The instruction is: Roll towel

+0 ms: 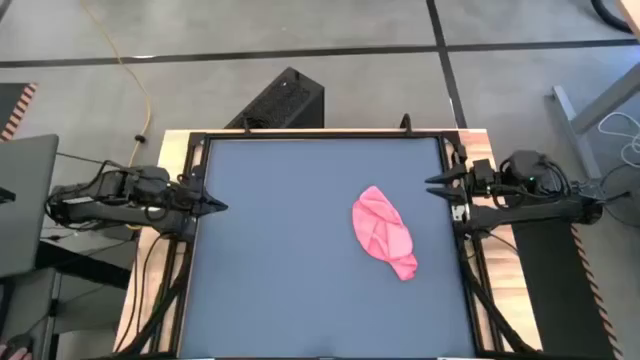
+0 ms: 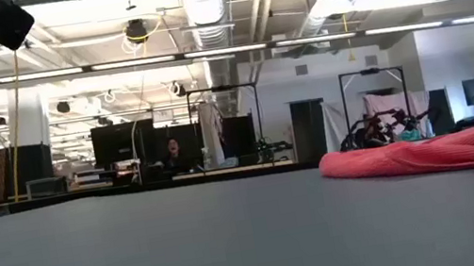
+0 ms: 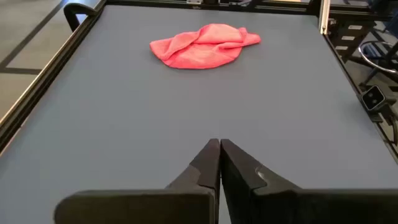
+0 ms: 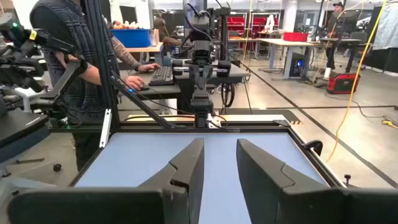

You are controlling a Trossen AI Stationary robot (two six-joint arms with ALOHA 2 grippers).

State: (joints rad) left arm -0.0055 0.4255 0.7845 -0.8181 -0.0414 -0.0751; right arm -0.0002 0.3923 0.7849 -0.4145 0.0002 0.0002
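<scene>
Left pincer (image 1: 222, 208) sat closed and empty at the counter (image 1: 290, 280) edge; right pincer (image 1: 432, 184) hung partly open, empty. Towel (image 1: 384, 231) lay crumpled, unrolled. I judged rolling unstarted; next I needed to flatten it.

No text, label, brand, number or sign can be read in any of the views. Nothing is printed on the towel (image 1: 384, 232), the table (image 1: 290, 250) or the arms, and whatever may be written on the screens and equipment in the room behind is too small and blurred to be made out.
</scene>
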